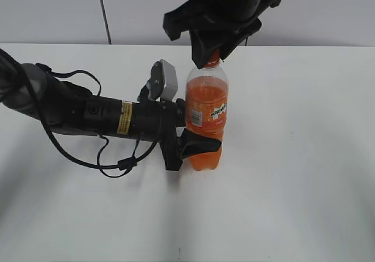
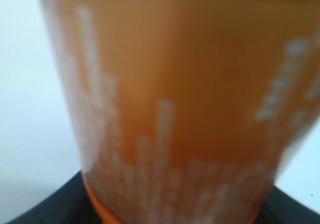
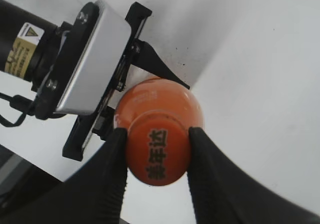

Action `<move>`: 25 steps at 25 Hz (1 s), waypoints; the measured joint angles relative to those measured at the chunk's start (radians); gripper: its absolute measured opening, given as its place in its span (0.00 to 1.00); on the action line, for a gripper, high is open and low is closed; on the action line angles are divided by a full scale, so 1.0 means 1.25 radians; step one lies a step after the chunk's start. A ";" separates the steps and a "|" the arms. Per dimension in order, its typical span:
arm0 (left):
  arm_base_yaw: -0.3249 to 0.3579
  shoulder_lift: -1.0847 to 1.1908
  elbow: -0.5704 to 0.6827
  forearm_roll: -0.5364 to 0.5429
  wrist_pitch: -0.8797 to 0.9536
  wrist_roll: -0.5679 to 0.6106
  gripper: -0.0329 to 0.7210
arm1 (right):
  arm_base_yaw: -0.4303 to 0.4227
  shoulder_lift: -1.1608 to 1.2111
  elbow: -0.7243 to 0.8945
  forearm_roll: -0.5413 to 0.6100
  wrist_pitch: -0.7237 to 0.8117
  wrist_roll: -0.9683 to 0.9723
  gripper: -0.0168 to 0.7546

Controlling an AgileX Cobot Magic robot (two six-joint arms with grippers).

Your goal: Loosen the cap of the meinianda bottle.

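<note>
- Right wrist view: cap (image 3: 159, 153), orange with dark characters on top, sits directly between the two black fingers (image 3: 114, 176) of the right gripper (image 3: 157, 156); both pads press its rim from opposite sides, so the gripper is pinched onto the cap.
- Axis: bottle (image 1: 206, 118) stands upright on the white table (image 1: 304, 156); its long axis runs straight down from the right gripper (image 1: 212, 57), which comes at it from above. The twist would, by my reading, turn about this vertical line.
- Left gripper (image 1: 196, 145): reaches in level from the side and clasps the bottle low on its body, below the label, one black finger wrapped across the front; closed on the bottle to hold it steady.
- Left wrist view: blurred orange bottle wall (image 2: 175, 108) fills the frame, right up against the camera; a dark finger edge shows at the bottom corners.
- Nearer arm for the cap: right; left is well below it.
</note>
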 joint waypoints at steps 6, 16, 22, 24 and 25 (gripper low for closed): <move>0.001 0.000 0.000 0.005 -0.003 0.001 0.57 | 0.000 0.000 0.000 0.011 0.000 -0.197 0.38; 0.001 -0.001 0.000 0.021 -0.011 0.006 0.57 | -0.001 0.000 0.000 0.054 -0.003 -0.498 0.38; 0.001 -0.001 0.000 0.027 -0.012 0.008 0.57 | -0.001 0.000 0.000 0.062 -0.004 -0.625 0.38; 0.001 -0.001 0.000 0.035 -0.013 0.009 0.57 | -0.001 0.000 0.000 0.065 -0.004 -0.670 0.38; 0.001 -0.001 0.000 0.039 -0.013 0.009 0.57 | -0.001 0.000 0.000 0.066 -0.004 -0.690 0.38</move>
